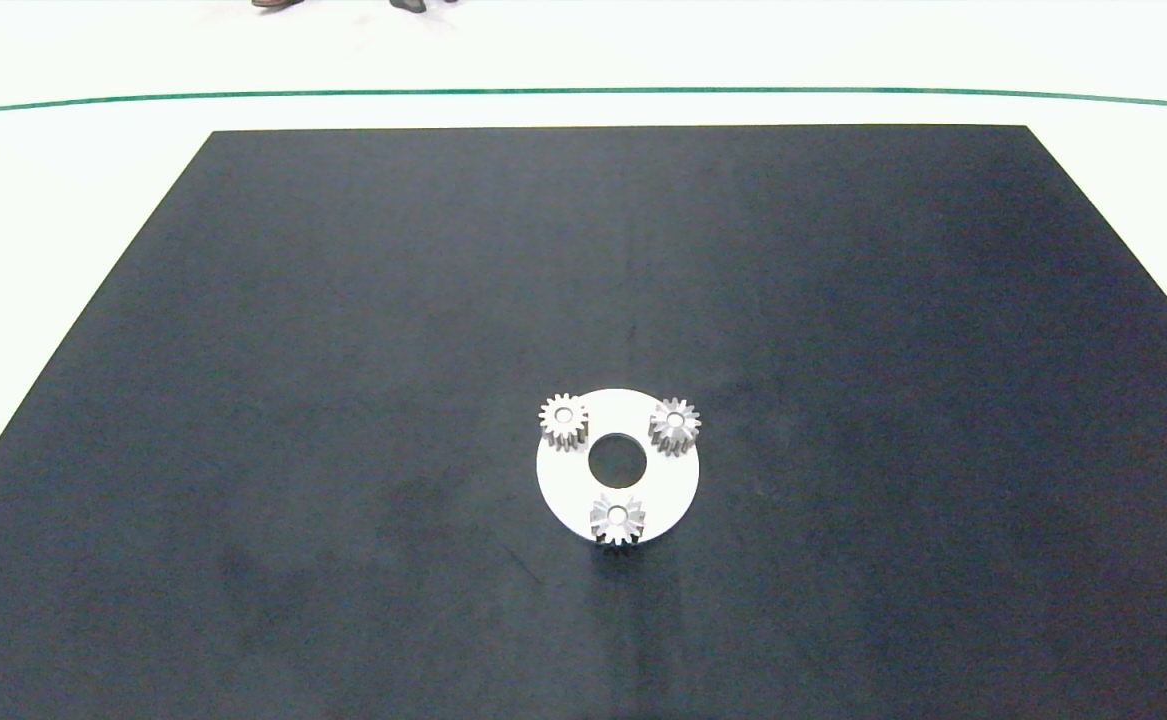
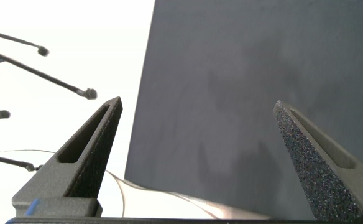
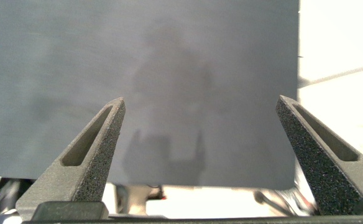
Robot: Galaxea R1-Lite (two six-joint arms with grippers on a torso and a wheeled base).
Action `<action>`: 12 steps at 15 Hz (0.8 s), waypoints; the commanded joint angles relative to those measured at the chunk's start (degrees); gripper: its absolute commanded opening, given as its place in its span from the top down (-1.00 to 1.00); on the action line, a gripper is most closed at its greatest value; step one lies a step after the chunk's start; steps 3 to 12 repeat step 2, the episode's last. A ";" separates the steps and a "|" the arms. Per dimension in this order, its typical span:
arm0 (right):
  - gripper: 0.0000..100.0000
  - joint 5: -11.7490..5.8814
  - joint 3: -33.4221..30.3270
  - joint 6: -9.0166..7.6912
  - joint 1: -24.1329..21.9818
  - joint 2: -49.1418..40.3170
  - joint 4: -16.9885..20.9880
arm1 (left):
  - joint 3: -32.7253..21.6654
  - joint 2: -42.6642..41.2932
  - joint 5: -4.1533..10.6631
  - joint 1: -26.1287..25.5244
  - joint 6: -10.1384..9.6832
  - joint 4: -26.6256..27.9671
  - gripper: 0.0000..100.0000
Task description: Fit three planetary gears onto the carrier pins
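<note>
From my seat the backdrop in the head camera is the pale floor (image 1: 63,200) around everything, crossed by a thin green line (image 1: 583,91) beyond the bench, with a person's shoes (image 1: 278,3) just showing at the far edge. On it sits the bench, covered by a matte black mat (image 1: 343,350) that fills most of the view. Toward the near middle of the mat lies the white disc (image 1: 665,490) with its large centre hole, and the three planetary gears sit on it in a triangle over the carrier pins: one far left (image 1: 563,420), one far right (image 1: 674,426), one nearest me (image 1: 617,519), each with a white pin end visible in its bore. Neither arm reaches into the head camera. The left tool (image 2: 197,134) hangs over the mat's edge with its fingers spread wide and nothing between them; the right tool (image 3: 200,134) likewise, fingers apart over bare mat
</note>
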 commanded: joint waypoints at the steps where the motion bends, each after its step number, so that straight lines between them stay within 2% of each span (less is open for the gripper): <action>1: -1.00 3.78 4.72 -2.34 -11.01 -20.19 5.11 | 9.35 -20.76 -6.68 6.02 1.45 3.13 -1.00; 2: -1.00 4.22 6.31 -2.25 -9.07 -23.61 7.13 | 10.50 -20.85 -8.18 5.23 -1.01 3.13 -1.00; 12: -1.00 4.22 6.31 -2.25 -9.07 -23.61 7.13 | 10.50 -20.85 -8.18 5.23 -1.01 3.13 -1.00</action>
